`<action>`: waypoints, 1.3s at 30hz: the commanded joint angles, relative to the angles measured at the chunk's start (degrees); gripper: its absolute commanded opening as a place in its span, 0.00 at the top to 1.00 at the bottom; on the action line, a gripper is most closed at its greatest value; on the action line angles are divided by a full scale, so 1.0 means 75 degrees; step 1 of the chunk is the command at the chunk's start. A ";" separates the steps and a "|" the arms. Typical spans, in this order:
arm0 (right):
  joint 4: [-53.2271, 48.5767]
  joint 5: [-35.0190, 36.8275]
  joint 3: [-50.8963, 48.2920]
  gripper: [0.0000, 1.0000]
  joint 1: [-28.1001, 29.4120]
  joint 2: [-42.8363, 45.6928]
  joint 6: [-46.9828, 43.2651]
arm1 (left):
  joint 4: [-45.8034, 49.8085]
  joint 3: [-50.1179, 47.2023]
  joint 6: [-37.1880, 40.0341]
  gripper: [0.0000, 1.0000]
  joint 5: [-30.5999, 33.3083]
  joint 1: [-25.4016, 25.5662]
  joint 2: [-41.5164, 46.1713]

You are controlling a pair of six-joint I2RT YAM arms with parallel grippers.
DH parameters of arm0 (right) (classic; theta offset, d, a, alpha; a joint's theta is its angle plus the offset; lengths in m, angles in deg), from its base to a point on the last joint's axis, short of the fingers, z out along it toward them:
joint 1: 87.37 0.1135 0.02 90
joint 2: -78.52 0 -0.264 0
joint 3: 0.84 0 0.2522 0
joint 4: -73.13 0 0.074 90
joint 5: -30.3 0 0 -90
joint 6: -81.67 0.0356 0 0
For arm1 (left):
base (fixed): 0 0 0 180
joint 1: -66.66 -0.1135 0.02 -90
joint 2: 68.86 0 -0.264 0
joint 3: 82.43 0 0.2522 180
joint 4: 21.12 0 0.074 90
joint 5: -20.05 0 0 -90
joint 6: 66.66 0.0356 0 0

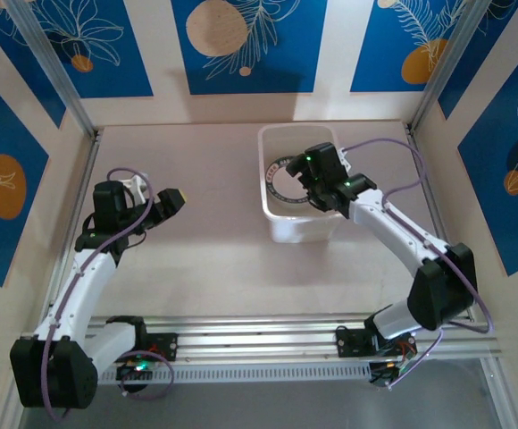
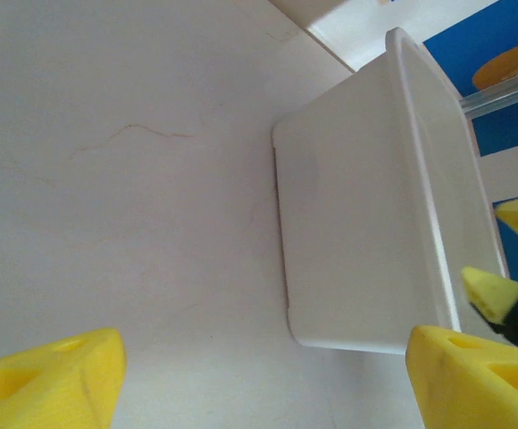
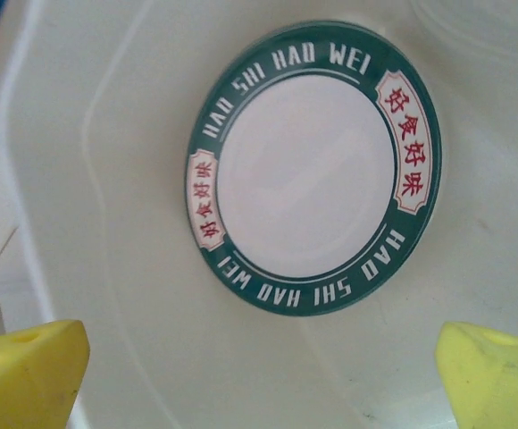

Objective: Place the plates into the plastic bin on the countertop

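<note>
The right gripper [image 3: 259, 382] hangs over the plastic bin [image 1: 296, 229] with its yellow fingers spread as wide as they go and nothing between them; below it a green-rimmed plate [image 3: 308, 170] with red and white lettering lies flat on the bin's floor, apart from both fingertips, so this plate looks to be delivered and the step in hand is, by my judgement, getting the arm away cleanly; the bin stands on the countertop [image 1: 196, 232] toward its far right corner, its long side running from near to far; to do this well, lift straight up until the fingertips are well above the lipped rim before swinging aside, since a light tub could be dragged or tipped if a finger catches the lip; keep the fingers spread on the way up so that neither brushes the plate; the left gripper [image 2: 259, 380] hovers over the left half of the countertop, well apart from the bin, wide open and empty, and should hold off until the right arm is clear.
</note>
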 commanded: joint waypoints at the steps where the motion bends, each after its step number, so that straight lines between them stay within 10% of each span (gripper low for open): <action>1: 0.0383 0.0486 -0.0229 0.00 0.0234 0.0973 -0.1615 | 0.0484 0.0254 0.0882 0.18 0.0638 -0.0084 0.0101; 8: 0.1072 0.2540 -0.1969 0.01 0.0188 0.2770 -0.4698 | -0.0459 -0.0479 0.2221 0.12 0.3924 -0.0086 0.0103; 13: 0.3953 0.1939 -0.4757 0.01 -0.1105 0.3618 -0.6128 | -0.2634 -0.1384 0.2853 0.08 0.5581 -0.0082 -0.0742; 19: 0.5424 0.0637 -0.5841 0.01 -0.3057 0.2946 -0.5696 | -0.4681 -0.1895 0.3879 0.08 0.5992 -0.0060 -0.2128; 39: 0.6716 -0.0033 -0.6263 0.01 -0.3539 0.2429 -0.6228 | -0.9394 -0.3193 0.4722 0.09 0.4779 0.0078 -0.3995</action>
